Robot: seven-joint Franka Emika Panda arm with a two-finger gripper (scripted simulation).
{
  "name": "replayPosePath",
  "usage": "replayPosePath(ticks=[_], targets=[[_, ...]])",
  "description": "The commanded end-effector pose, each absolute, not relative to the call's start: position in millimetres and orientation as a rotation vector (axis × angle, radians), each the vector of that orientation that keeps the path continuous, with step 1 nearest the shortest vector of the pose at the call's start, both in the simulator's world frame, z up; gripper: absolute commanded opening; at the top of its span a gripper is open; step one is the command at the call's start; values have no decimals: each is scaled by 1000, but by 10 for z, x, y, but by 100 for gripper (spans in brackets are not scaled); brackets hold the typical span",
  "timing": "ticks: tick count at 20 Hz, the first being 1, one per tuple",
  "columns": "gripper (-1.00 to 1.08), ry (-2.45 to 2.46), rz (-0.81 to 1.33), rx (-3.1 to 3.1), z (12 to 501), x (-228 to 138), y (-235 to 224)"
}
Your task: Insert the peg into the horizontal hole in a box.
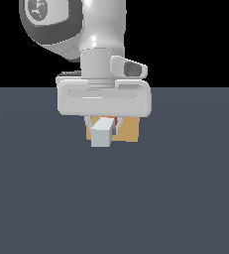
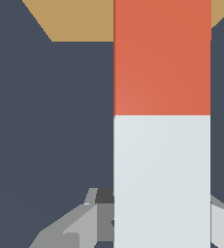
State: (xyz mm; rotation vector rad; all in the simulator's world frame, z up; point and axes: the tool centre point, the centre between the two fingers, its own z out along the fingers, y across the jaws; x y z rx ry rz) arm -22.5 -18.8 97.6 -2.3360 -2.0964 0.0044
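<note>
The peg [image 1: 102, 133] points its pale grey end at the exterior camera, with only a sliver of red showing behind it. My gripper [image 1: 103, 126] hangs straight down over the peg and is shut on it, a finger on each side. Directly behind stands the tan box [image 1: 128, 130]. In the wrist view the peg [image 2: 162, 121] runs away from the fingers [image 2: 84, 227], and its red half crosses the edge of the box [image 2: 79, 19]. The hole is hidden behind the peg and gripper. Whether the red tip has gone into it cannot be told.
A plain dark blue-grey floor [image 1: 185, 198] spreads all around the box and peg. Nothing else stands on it. The white arm rises above the gripper, against a black background.
</note>
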Motion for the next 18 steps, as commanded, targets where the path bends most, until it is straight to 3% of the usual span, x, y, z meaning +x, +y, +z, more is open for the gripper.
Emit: replayPosePath(ticks=[1,18], targets=[[-100,-2098,1,-2336,989,-214,-139],[-100,-2099,-2,-2338,1002,-108,840]])
